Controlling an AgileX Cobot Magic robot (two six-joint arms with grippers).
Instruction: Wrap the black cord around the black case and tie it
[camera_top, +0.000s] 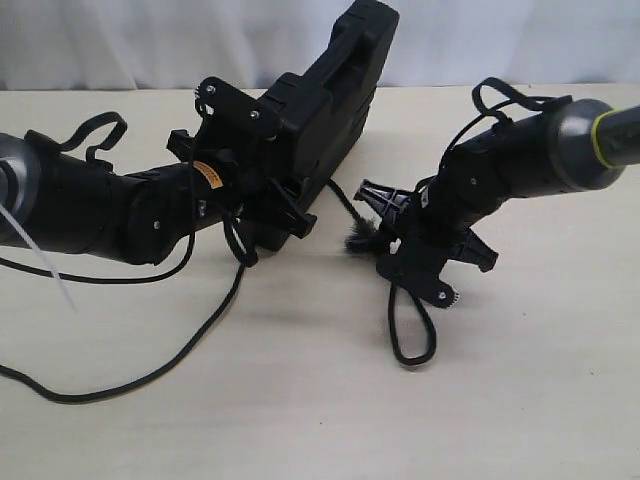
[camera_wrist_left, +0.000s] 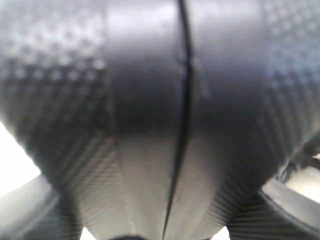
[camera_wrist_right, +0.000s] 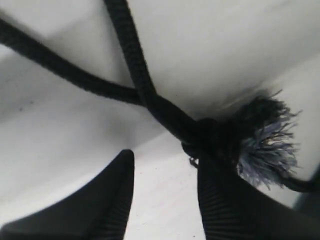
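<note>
I have the worktop carrying the black case, tipped up at a slant, and the left tool is clamped on its lower end. The right tool has its fingers apart. The black cord trails over the worktop, and its frayed knot touches one finger.

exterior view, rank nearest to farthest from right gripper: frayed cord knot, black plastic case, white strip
1. frayed knot of black braided cord, at the right gripper.
2. flat black plastic case, to its left.
3. thin white strip, far left.
</note>
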